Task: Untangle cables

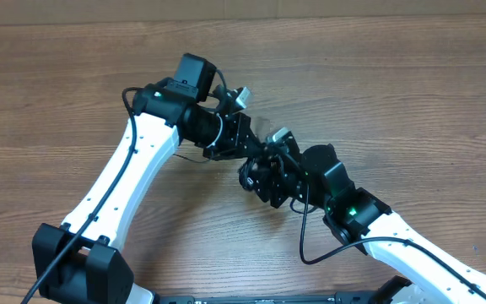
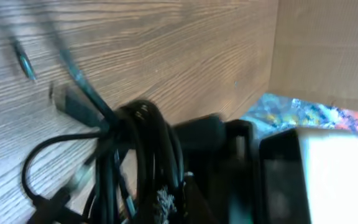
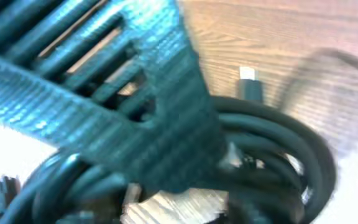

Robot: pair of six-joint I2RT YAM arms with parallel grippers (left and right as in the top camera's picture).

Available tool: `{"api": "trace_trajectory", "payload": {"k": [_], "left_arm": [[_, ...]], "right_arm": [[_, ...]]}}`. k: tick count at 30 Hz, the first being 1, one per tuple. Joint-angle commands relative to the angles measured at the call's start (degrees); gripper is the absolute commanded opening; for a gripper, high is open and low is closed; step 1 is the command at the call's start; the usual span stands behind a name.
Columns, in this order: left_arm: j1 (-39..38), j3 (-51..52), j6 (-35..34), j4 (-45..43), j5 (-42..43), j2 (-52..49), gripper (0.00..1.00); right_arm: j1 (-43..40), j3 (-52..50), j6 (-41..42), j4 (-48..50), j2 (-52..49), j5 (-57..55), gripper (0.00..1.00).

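- The two arms meet over the middle of the wooden table (image 1: 378, 76). The left gripper (image 1: 236, 139) and the right gripper (image 1: 270, 169) are very near each other.
- The cables (image 1: 251, 176) are between the two grippers, as one tight black bundle of loops. In the overhead view the grippers hide most of it.
- The left gripper has its jaws closed together. In its wrist view the bundle rises directly in front of it, so it appears to grip the cables.
- Some loose ends come out of the bundle toward the wood: a flat plug (image 2: 73, 109) and, further away, a thin tip (image 2: 25, 62). Both are blurred.
- For the right gripper I cannot tell if the jaws are wide or narrow. Its wrist view is blurred, and a ribbed black part (image 3: 135, 93) fills most of it.
- Beside this part the coil of cables is visible, and a silver-tipped plug (image 3: 248, 81) stands out just above the coil.
- One thin strand (image 1: 190, 157) runs from under the left wrist to the left on the table, beside the left arm.
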State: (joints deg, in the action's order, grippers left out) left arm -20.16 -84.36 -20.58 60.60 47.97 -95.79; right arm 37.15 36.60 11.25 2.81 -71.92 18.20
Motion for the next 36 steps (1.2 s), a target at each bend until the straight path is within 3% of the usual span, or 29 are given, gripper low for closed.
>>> {"api": "trace_trajectory", "payload": {"k": [1,5,9,10,13,19,25,27,29,31,36], "left_arm": [[2.0,-0.8,-1.1,-0.9,6.4,1.0,0.04],[5.2,-0.8,-2.8,-0.9,5.2,1.0,0.04],[7.1,-0.8,-2.8,-0.9,5.2,1.0,0.04],[7.4,-0.8,-2.8,-0.9,5.2,1.0,0.04],[7.4,-0.8,-3.2,-1.1,5.2,1.0,0.04],[7.4,-0.8,-8.4,-1.0,0.9,1.0,0.04],[7.4,-0.8,-9.9,-0.9,-0.5,1.0,0.04],[7.4,-0.8,-10.3,-0.6,-0.4,1.0,0.04],[7.4,-0.8,-6.3,-0.7,0.2,1.0,0.04],[7.4,-0.8,2.9,-0.5,2.3,1.0,0.04],[7.4,-0.8,22.8,2.6,9.3,1.0,0.04]], "right_arm": [[0.3,1.4,-0.1,-1.8,2.1,1.2,0.69],[-1.5,1.4,1.0,-4.4,6.6,1.2,0.85],[-4.4,1.4,1.0,-7.5,10.6,1.2,0.89],[-5.0,1.4,1.0,-8.0,11.1,1.2,0.88],[-5.4,1.4,0.9,-8.5,11.3,3.6,0.71],[-3.5,1.4,0.4,-8.7,10.9,9.7,0.72],[-3.3,1.4,-0.3,-9.3,10.7,5.7,0.92],[-4.5,1.4,8.5,-9.6,10.7,0.8,1.00],[-7.1,1.4,21.9,-10.0,10.7,-0.3,1.00],[-10.0,1.4,30.2,-10.2,10.7,2.2,1.00],[-15.4,1.3,25.9,-10.2,10.2,9.5,1.00]]}}
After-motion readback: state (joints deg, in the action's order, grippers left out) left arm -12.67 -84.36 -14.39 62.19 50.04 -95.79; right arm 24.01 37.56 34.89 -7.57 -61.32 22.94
